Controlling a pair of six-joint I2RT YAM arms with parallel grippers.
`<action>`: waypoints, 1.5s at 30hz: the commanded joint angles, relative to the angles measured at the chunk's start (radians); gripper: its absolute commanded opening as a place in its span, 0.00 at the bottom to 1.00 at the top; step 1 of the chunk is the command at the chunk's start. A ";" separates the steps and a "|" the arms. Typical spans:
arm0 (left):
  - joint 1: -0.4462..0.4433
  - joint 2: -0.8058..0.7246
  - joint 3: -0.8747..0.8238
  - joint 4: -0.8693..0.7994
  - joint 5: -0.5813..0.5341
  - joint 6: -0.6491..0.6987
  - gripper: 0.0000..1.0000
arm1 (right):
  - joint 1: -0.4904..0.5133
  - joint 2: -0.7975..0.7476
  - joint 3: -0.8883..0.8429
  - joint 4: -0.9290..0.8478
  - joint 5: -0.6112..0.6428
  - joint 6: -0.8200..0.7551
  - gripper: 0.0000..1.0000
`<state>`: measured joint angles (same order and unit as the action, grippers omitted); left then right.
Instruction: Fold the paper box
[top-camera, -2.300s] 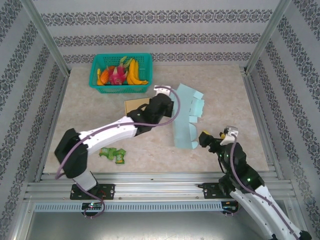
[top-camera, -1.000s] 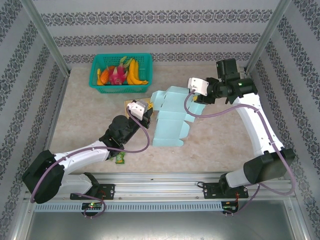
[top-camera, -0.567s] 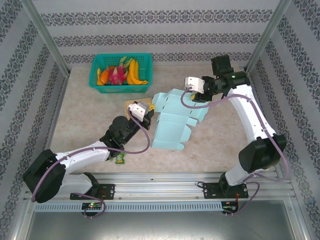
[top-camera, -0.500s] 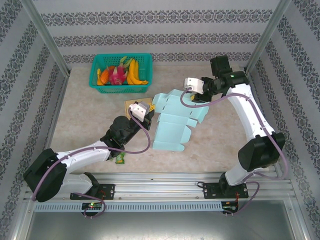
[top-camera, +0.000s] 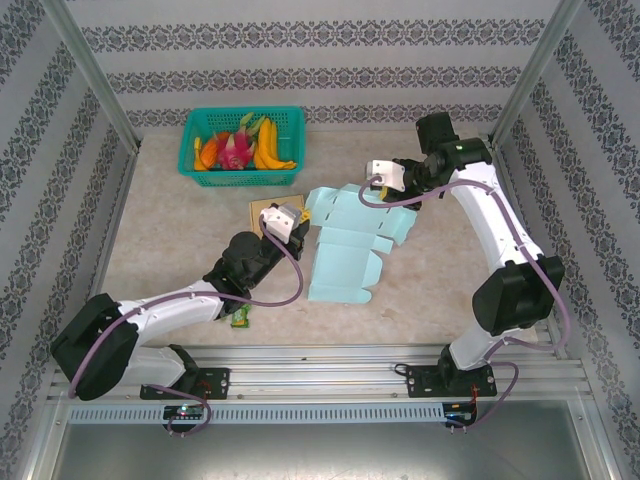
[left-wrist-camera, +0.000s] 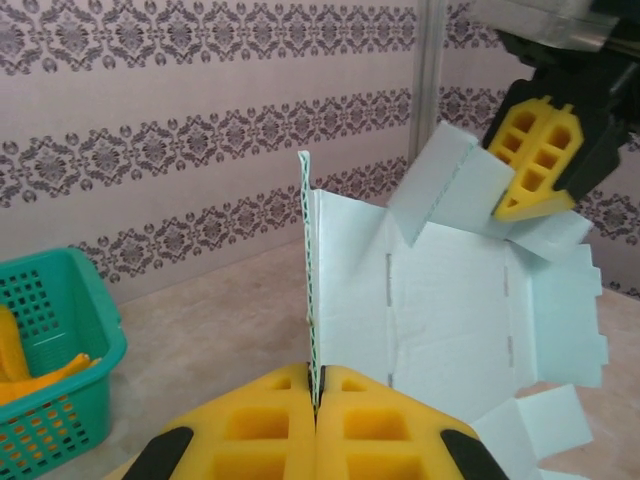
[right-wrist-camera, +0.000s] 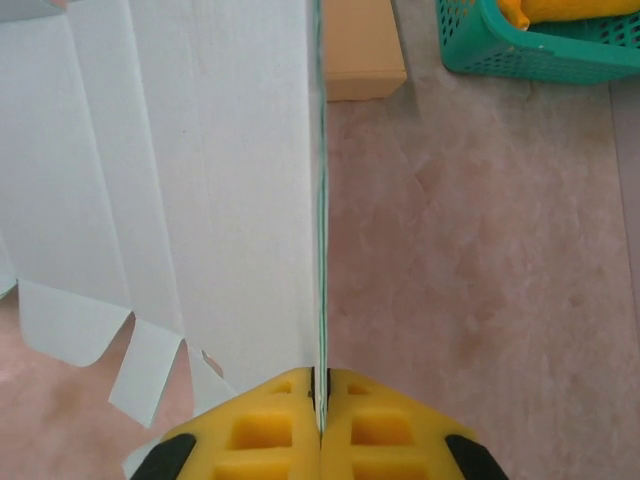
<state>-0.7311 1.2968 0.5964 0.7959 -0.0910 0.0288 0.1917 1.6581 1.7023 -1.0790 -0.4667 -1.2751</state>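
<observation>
Paper box (top-camera: 345, 250): pale blue, flaps spread, centre of top view
Left gripper (left-wrist-camera: 316, 395): pressed together on box edge, bottom centre
Right gripper (right-wrist-camera: 320, 390): pinching another box panel

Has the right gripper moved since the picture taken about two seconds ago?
Yes. The right gripper has gone from the near edge toward the far side, closer to the green basket, and now pinches the paper box.

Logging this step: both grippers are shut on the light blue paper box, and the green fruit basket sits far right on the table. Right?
No: the top external view shows the green fruit basket at the far left of the table. Both the left gripper and right gripper are indeed shut on the paper box.
</observation>
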 joint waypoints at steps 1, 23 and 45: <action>0.010 -0.012 0.073 -0.112 -0.162 -0.064 0.00 | -0.005 0.010 0.043 -0.064 -0.042 -0.007 0.00; 0.060 -0.086 0.297 -0.730 0.095 -0.624 0.26 | 0.135 -0.015 -0.143 0.054 0.227 0.082 0.00; 0.050 0.180 0.469 -0.688 0.350 -0.779 0.16 | 0.129 -0.041 -0.189 0.095 0.221 0.104 0.00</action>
<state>-0.6788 1.4528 1.0241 0.0937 0.2081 -0.7197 0.3168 1.6409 1.5280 -0.9913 -0.2314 -1.1877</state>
